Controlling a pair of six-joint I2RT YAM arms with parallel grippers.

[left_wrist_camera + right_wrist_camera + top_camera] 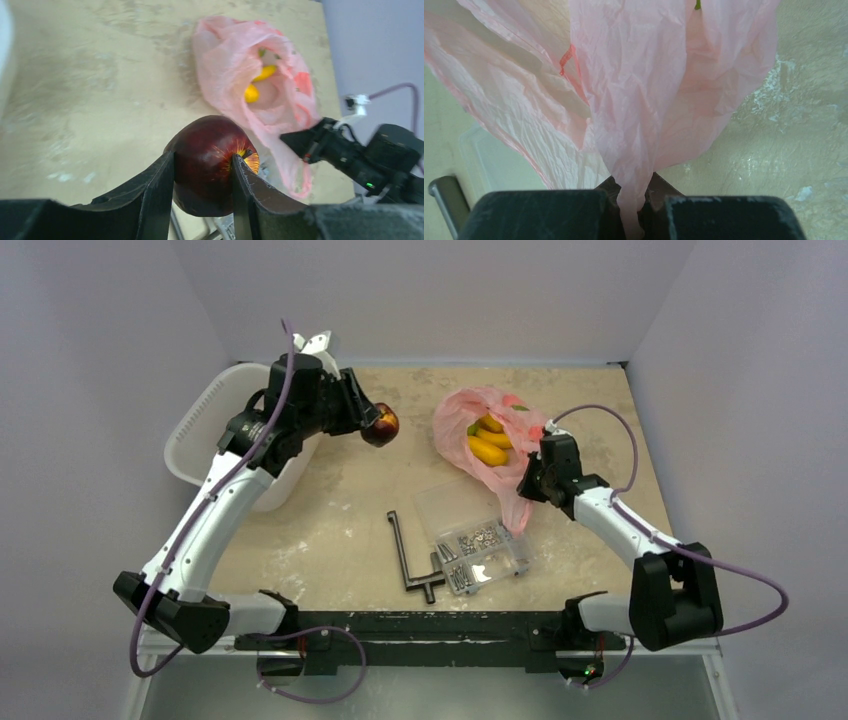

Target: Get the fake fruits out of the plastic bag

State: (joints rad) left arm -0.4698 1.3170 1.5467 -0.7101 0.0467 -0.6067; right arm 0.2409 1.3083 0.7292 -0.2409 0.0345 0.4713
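My left gripper (372, 423) is shut on a dark red fake apple (381, 425) and holds it above the table, between the white basket and the pink plastic bag (487, 440). In the left wrist view the apple (210, 162) sits between my two fingers (155, 195). The bag lies open at the back right with yellow fruits (488, 445) and a bit of green inside; it also shows in the left wrist view (255, 85). My right gripper (530, 478) is shut on a gathered fold of the bag (634, 125), pinched between the jaws.
A white basket (205, 425) stands at the back left under my left arm. A clear compartment box (475, 540) with screws and bolts lies at the front centre, with a black metal tool (410, 560) to its left. Walls close in the table.
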